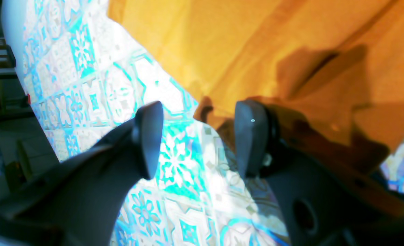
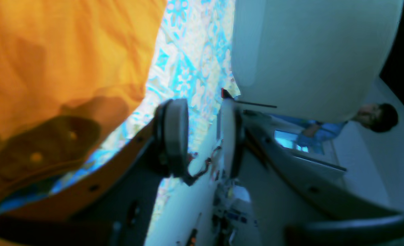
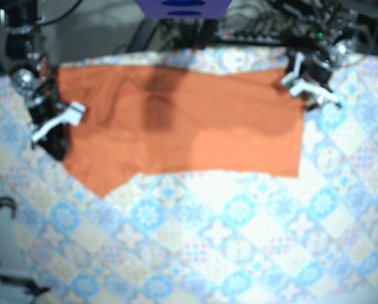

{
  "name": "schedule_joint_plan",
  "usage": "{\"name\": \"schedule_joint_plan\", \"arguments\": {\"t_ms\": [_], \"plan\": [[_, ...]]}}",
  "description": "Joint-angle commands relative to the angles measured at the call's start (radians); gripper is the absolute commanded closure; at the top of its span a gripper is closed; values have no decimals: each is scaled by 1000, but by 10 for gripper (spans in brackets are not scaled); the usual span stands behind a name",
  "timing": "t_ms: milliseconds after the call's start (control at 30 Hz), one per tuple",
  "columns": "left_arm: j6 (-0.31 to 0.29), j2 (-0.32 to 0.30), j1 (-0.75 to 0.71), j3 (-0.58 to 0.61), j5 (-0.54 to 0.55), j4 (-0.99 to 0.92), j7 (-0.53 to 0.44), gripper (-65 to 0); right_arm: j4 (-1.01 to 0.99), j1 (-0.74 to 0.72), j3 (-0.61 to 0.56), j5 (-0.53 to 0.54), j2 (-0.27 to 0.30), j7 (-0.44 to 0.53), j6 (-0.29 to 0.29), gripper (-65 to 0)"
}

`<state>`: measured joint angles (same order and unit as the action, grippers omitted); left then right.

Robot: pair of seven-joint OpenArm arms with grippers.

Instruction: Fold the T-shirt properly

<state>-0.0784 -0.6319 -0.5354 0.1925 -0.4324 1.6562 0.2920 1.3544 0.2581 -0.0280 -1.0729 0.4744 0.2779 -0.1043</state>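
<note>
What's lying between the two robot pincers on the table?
The orange T-shirt, spread out on the patterned tablecloth. The base view shows it reaching from the right pincer across to the left pincer.

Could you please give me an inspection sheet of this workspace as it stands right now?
Surface: tablecloth with a blue tile pattern covers the table.
Job's things: orange T-shirt lies spread flat at the far side, lightly creased.
Clutter: nothing seen.
Grippers: left gripper is open at one shirt edge, holding nothing; right gripper is open beside the opposite edge, holding nothing.
Cables: cable bundle behind the table; cable loop off the table's side.
Surroundings: person in the background, blurred.
</note>
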Motion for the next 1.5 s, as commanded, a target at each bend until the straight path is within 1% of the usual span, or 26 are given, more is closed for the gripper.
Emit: {"name": "schedule_joint_plan", "arguments": {"t_ms": [0, 100, 200, 333, 400, 433, 533, 767, 933, 1033, 1133, 1300, 1467], "plan": [[16, -16, -2, -8, 0, 19, -7, -329, 4, -9, 12, 6, 19, 21, -19, -164], [16, -18, -4, -6, -4, 19, -7, -328, -3, -6, 15, 6, 19, 48, -19, -164], [16, -18, -19, -4, 0, 39, -7, -328, 9, 20, 18, 6, 19, 48, -19, -164], [16, -46, -101, -6, 4, 140, -7, -328, 30, 53, 29, 6, 19, 48, -19, -164], [16, -46, -134, -6, -3, 189, -7, -328, 43, 70, 56, 6, 16, 48, -19, -164], [16, -46, -147, -6, -4, 200, -6, -328, 44, 76, 64, 6, 5, 48, -19, -164], [16, -64, -185, -6, -3, 204, -6, -328, 49, 82, 84, 4, -15, 53, -19, -164], [16, -75, -291, -6, 4, 204, -6, -328, 49, 125, 89, 4, -15, 48, -19, -164], [19, -75, -348, -8, -4, 204, -6, -328, 50, 189, 132, 4, -15, 53, -19, -164], [21, -76, -366, -9, -6, 204, -6, -328, 50, 248, 167, 4, -13, 54, -19, -164], [21, -75, -383, -44, -3, 204, -7, -328, 50, 290, 187, 7, -12, 56, -19, -164], [19, -73, -391, -95, 4, 206, -9, -328, 50, 303, 187, 9, -13, 56, -19, -164], [18, -75, -355, -100, 5, 175, -7, -328, 50, 303, 184, 9, -16, 56, -19, -164]]}}
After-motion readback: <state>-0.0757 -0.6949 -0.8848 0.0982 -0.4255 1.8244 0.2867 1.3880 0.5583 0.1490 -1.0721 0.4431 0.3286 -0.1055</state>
